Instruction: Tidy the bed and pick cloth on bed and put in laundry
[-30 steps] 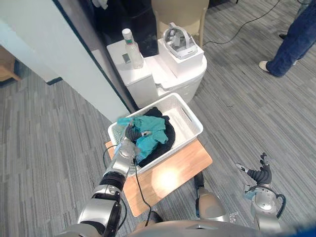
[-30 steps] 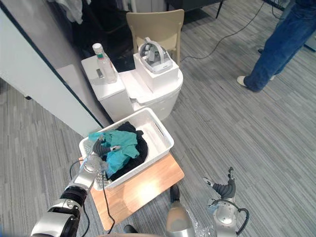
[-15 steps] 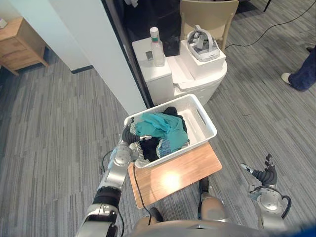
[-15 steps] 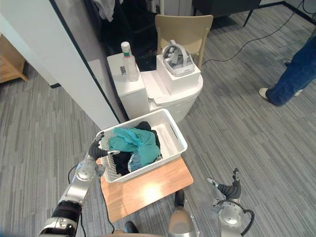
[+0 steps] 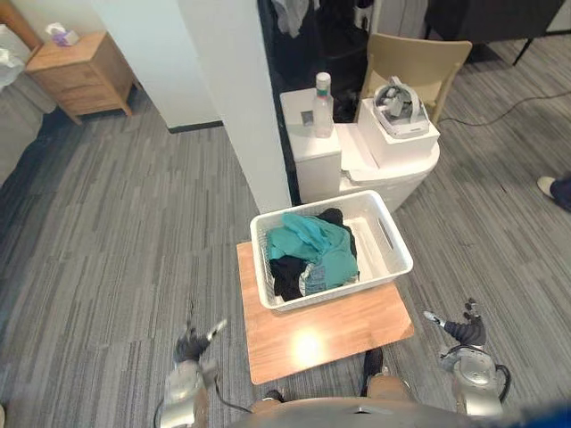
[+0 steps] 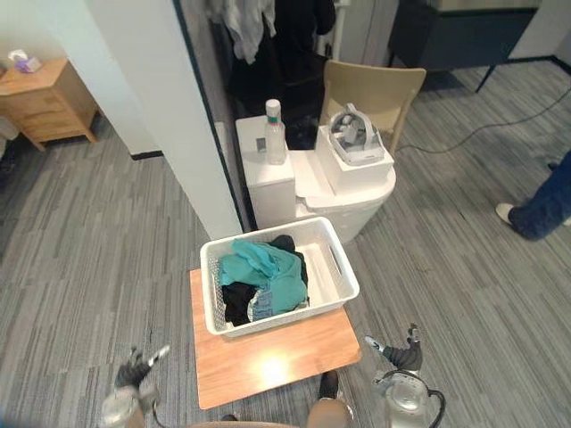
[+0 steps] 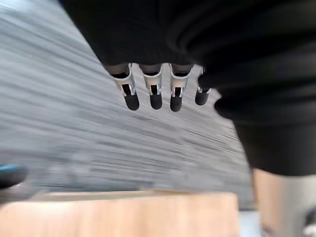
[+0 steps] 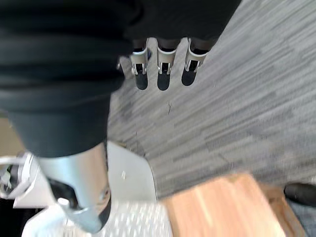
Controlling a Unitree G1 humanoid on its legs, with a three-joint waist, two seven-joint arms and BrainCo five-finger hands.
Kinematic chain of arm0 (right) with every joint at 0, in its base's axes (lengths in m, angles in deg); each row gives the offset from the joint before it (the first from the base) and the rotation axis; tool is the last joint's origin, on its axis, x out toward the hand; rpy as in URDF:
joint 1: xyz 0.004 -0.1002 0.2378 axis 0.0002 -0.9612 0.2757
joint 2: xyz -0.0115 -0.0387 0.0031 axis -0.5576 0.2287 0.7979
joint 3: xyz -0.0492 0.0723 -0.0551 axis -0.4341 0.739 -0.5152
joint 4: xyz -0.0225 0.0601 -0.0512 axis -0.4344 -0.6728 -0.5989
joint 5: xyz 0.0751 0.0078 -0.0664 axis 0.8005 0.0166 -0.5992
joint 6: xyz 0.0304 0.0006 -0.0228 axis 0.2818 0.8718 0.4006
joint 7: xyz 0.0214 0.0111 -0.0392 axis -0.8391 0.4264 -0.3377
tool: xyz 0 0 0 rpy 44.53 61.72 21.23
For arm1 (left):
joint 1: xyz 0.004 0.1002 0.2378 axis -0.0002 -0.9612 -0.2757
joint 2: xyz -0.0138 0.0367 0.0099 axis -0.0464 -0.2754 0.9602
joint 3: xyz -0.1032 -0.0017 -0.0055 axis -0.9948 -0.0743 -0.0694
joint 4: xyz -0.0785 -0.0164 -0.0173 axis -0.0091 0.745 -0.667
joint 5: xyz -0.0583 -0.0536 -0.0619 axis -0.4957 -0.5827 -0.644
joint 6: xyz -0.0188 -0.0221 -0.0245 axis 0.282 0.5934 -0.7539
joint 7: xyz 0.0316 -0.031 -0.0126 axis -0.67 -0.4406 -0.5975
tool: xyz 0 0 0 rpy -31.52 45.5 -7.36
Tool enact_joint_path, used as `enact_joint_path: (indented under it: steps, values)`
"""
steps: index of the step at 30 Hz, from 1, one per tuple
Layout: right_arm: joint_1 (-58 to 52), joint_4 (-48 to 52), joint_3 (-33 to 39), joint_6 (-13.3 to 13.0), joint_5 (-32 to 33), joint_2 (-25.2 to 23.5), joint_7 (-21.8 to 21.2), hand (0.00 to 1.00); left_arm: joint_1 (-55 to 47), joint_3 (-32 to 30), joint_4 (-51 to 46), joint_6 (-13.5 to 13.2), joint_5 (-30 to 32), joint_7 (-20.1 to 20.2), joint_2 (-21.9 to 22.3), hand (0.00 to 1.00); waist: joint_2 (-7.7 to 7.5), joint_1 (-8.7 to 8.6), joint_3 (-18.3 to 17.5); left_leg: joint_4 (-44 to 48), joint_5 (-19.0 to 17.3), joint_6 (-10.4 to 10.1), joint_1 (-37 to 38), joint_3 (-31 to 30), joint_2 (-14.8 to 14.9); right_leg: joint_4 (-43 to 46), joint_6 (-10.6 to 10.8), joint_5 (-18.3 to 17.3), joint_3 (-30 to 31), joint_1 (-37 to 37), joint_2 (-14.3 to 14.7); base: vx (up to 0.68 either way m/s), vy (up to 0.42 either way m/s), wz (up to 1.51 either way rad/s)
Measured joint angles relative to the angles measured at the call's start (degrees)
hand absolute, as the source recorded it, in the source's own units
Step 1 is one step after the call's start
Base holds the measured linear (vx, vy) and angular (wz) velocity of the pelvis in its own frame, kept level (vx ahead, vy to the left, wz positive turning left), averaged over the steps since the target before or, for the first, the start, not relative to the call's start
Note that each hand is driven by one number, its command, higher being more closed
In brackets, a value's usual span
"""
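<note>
A white laundry basket (image 5: 398,259) stands on a low wooden table (image 5: 321,337) in front of me. Inside it a teal cloth (image 5: 314,242) lies on top of a black cloth (image 5: 286,274). My left hand (image 5: 191,346) hangs low by the table's left edge, open and holding nothing; its straight fingers (image 7: 154,95) point at the grey floor. Off the table's right corner my right hand (image 5: 463,330) is open too, its fingers (image 8: 163,74) spread over the carpet.
Behind the basket stands a white round unit (image 5: 357,165) carrying a clear bottle (image 5: 322,105) and a white box with a headset (image 5: 399,98). A beige chair (image 5: 419,61) is behind it, a white partition (image 5: 236,98) to the left, a wooden nightstand (image 5: 86,71) far left. A person's leg (image 6: 546,201) shows at right.
My left hand has come away from the teal cloth, left the basket and moved sideways to beside the table. The cloth stays in the basket. The camera has shifted, showing more of the room.
</note>
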Motion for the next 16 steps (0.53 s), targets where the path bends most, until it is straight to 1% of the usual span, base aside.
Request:
enact_joint_path:
  steps: [1,2,6,11,16]
  values:
    - [0.2,-1.2,0.0,0.0,0.0,0.0,0.0,0.00,-0.3,-0.3,1.3,0.0,-0.7,0.0,0.2,0.00,-0.11,0.22,-0.1,0.0,0.0,0.0,0.1,-0.2,0.0,0.0,0.0,-0.1,-0.2,0.2,0.0,0.04,-0.006,0.29]
    - [1.1,-4.7,0.1,0.0,0.0,-0.1,0.0,0.00,-0.7,-1.6,5.5,0.0,-1.8,0.1,0.7,0.00,-0.22,0.44,-0.1,-0.2,0.0,0.0,0.3,-0.9,0.0,0.0,0.2,-0.4,-1.0,0.9,-0.2,0.03,-0.005,0.21]
    - [3.8,-12.7,0.3,0.0,0.2,-0.1,0.0,0.00,-0.6,-3.8,12.1,0.0,-2.4,0.1,1.1,0.00,-0.33,0.77,-0.2,-0.5,0.0,0.0,0.8,-1.2,0.0,0.0,0.2,-0.7,-1.2,1.4,-0.1,0.01,-0.003,0.06]
    - [5.6,-19.7,0.3,-0.2,1.9,0.4,-0.6,0.00,0.3,-6.6,15.7,0.0,-2.3,0.1,1.1,0.00,-0.38,0.86,-0.1,-0.5,-0.1,-0.1,0.8,-1.4,0.0,0.0,0.3,-0.9,-1.3,1.4,0.0,0.00,0.000,0.00]
    - [6.3,-26.0,0.3,-0.6,4.0,0.6,-2.9,0.00,0.6,-7.4,17.7,0.1,-2.4,0.1,1.4,0.00,-0.50,0.89,-0.1,-0.5,-0.1,-0.1,0.8,-1.4,0.0,0.0,0.3,-0.9,-1.3,1.4,0.0,0.00,0.000,0.00]
